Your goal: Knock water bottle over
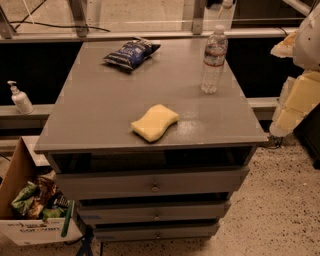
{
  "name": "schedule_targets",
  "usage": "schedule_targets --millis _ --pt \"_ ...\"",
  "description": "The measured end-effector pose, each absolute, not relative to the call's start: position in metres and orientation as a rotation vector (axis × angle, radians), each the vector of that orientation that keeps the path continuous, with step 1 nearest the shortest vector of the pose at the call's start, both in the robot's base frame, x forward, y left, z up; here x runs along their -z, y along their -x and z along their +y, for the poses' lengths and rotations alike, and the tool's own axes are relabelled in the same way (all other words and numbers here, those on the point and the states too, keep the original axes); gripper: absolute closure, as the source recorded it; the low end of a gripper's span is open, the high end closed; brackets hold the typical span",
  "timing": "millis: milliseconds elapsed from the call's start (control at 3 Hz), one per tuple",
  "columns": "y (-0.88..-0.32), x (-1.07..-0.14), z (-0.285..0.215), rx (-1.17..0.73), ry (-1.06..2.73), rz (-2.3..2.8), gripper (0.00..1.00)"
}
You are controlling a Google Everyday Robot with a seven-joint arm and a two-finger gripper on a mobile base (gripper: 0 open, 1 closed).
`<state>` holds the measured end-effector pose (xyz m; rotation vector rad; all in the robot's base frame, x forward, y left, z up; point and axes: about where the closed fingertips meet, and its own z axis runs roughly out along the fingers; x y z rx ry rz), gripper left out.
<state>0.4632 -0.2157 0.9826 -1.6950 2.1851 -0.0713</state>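
A grey cabinet top is being shown over speckled floor. The water bottle is being kept upright at its far right, label unreadable. The gripper is being glimpsed to the right of it; its state cannot be told.

A grey three-drawer cabinet with a flat tabletop stands on a speckled pale floor, an open cardboard box beside it. The gripper sits at the view's right edge.

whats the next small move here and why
Probably bring the gripper, seemingly at the frame's right edge to the right of the water bottle, in beside its neck. The bottle stands upright near the far right corner of the drawer cabinet, nothing touching it, so a sideways push up high should tip it.
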Motion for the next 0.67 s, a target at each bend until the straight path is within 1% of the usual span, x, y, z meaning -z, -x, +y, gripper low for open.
schedule_targets --millis 333,667 --pt "-0.476 -0.985 -0.215 0.055 1.681 2.164 0.0" --pt "-0.535 -0.982 -0.222 -0.027 1.561 2.115 0.0"
